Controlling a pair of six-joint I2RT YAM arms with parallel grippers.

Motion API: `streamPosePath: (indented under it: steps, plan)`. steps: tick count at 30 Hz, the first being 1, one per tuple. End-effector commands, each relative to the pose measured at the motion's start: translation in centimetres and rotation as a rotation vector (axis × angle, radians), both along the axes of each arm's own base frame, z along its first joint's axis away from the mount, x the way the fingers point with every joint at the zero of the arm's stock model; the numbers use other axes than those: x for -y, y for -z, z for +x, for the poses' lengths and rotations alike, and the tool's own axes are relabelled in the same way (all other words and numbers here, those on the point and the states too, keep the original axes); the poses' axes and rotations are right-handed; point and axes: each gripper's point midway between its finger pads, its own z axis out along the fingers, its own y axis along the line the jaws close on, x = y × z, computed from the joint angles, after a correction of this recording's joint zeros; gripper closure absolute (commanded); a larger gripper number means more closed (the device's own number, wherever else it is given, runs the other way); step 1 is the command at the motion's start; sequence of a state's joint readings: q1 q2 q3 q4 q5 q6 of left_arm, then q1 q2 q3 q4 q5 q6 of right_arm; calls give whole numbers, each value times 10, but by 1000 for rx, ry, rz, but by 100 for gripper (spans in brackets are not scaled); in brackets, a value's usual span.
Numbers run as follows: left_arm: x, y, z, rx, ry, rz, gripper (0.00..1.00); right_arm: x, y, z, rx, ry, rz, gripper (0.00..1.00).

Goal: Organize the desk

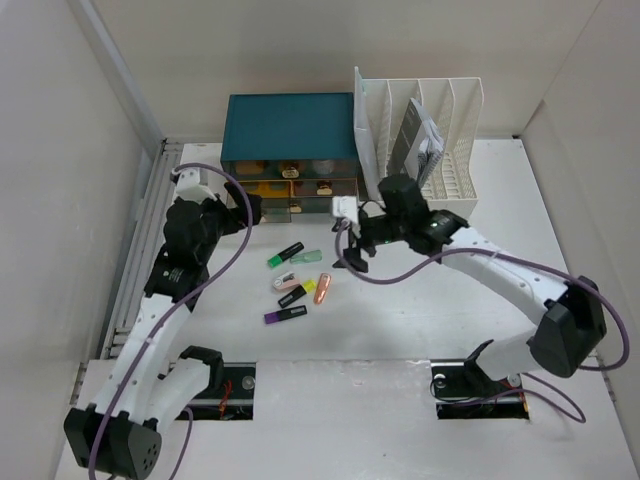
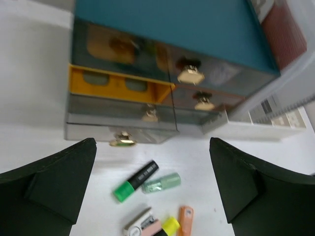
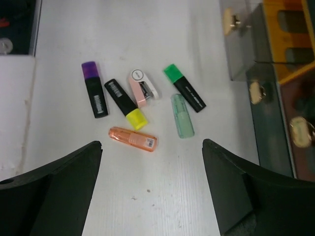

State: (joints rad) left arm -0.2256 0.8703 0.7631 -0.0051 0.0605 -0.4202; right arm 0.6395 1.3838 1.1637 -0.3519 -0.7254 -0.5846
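Observation:
The white desk [image 1: 430,310] carries a cluster of small items in its middle: a green highlighter [image 1: 285,256], a mint one [image 1: 308,257], a white and pink stapler-like item [image 1: 287,283], a yellow highlighter [image 1: 295,296], an orange one [image 1: 322,288] and a purple one [image 1: 285,316]. My left gripper [image 1: 250,213] is open and empty, above the desk in front of the teal drawer box [image 1: 290,125]; its view shows the green highlighter [image 2: 135,181] below. My right gripper [image 1: 352,250] is open and empty, hovering just right of the cluster, with the orange highlighter [image 3: 133,138] nearest it.
The drawer box has a yellow drawer [image 2: 118,86] pulled out and a closed bottom drawer [image 2: 120,125]. A white slotted file rack [image 1: 420,130] holding papers stands right of the box. White walls enclose the desk.

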Motion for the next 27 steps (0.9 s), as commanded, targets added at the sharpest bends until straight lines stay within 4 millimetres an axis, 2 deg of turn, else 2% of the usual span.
streamPosePath:
  steps: [1,2,3,4,5,6,7,8,9,11,12,16,18,19,23,24,26,27]
  plan:
    - [-34,-22,-1,66,-136,132,1,-17,18,14,161,-18,-109,13]
    - [-45,-19,1,67,-200,147,1,-25,32,15,155,-51,-140,17]
    - [-49,-19,1,66,-227,142,1,-35,37,7,157,-98,-149,17]
    - [-51,-19,1,76,-239,141,1,-42,37,8,169,-120,-156,19]
    - [-54,-19,1,74,-252,133,1,-49,51,10,165,-146,-180,19]
    - [-57,-15,0,58,-262,129,1,-54,56,11,170,-154,-193,19]
    - [-61,-20,-3,69,-272,125,1,-61,60,9,164,-171,-197,19]
    - [-64,-28,-5,89,-294,112,1,-67,57,17,185,-165,-198,19]
    - [-70,-32,-7,103,-324,112,1,-75,71,16,164,-182,-217,20]
    - [-76,-41,-17,134,-353,96,1,-89,70,23,183,-194,-208,20]
    - [-79,-44,-22,143,-368,86,1,-95,82,22,172,-203,-228,20]
    - [-97,-57,-40,199,-459,66,1,-117,98,15,176,-243,-259,20]
    - [-99,-63,-44,220,-471,48,1,-127,105,5,167,-270,-279,20]
    - [-100,-66,-47,230,-472,43,1,-132,118,3,152,-283,-295,20]
    - [-100,-64,-47,222,-471,47,3,-140,141,-9,115,-323,-327,21]
    - [-100,-64,-47,222,-473,38,3,-143,141,-14,117,-334,-326,21]
    - [-98,-66,-49,230,-464,33,3,-146,154,-20,98,-350,-348,22]
    - [-98,-66,-49,230,-464,33,3,-148,150,-18,105,-349,-340,22]
